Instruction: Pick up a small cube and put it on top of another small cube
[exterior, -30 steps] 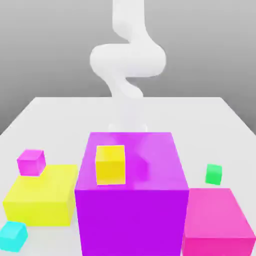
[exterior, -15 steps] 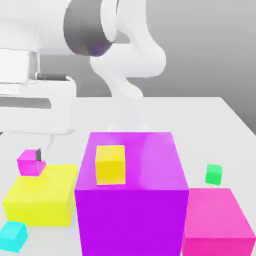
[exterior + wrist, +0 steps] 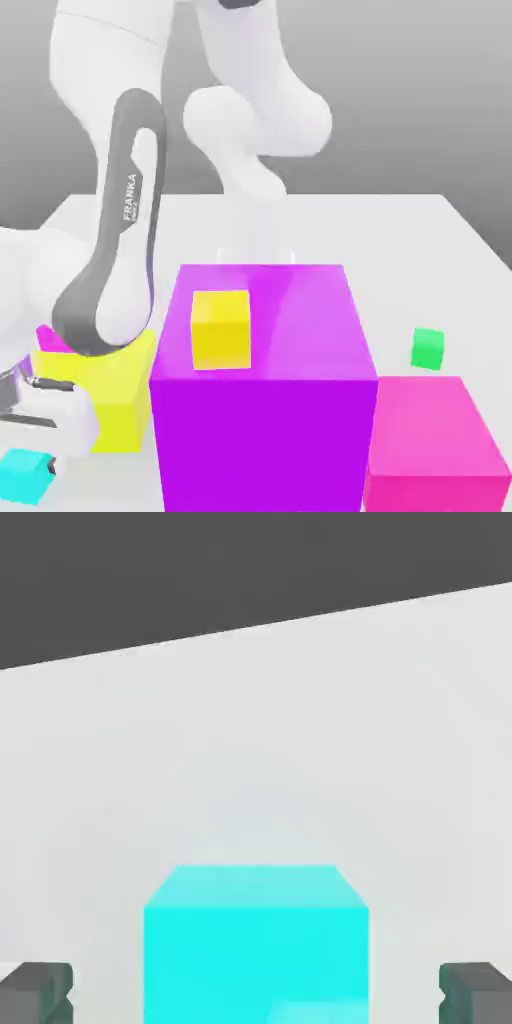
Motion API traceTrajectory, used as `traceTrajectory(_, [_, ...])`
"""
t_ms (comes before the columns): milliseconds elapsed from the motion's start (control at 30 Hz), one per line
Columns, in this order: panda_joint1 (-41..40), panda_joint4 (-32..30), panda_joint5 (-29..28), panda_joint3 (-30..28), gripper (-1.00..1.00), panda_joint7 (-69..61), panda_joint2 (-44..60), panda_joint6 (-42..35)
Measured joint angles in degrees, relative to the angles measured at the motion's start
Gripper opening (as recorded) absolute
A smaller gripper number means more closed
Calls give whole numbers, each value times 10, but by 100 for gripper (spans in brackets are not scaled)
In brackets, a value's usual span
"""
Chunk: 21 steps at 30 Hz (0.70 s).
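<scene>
The small cyan cube (image 3: 24,474) sits on the white table (image 3: 400,230) at the near corner on the exterior view's left, just in front of the big yellow block (image 3: 115,385). In the hand view the same cube (image 3: 255,947) lies between the two dark fingertips (image 3: 38,990) of the gripper (image 3: 256,992), which stand apart on either side of it with a clear gap of table showing between each pad and the cube's faces, so nothing is clamped. In the exterior view the white Panda arm (image 3: 120,250) bends down over the yellow block, its hand low beside the cyan cube. A small magenta cube (image 3: 50,340) peeks out behind the arm on the yellow block. The big purple block (image 3: 265,410) stands in the middle, carrying a small yellow cube (image 3: 220,328) on its top. The big pink block (image 3: 435,445) stands just beside the purple one on the exterior view's right, with a small green cube (image 3: 428,348) behind it
</scene>
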Motion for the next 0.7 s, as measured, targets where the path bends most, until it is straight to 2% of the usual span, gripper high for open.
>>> traceTrajectory(133, [-3,2,4,4,-100,-3,9,6])
traceTrajectory(233, [8,-7,-13,-11,-100,10,-27,-21])
traceTrajectory(300, [18,-16,-32,-26,-100,22,-65,-50])
traceTrajectory(400, [21,3,-48,-36,-100,28,-92,-109])
traceTrajectory(700, [124,12,-102,-1,-100,243,-271,-290])
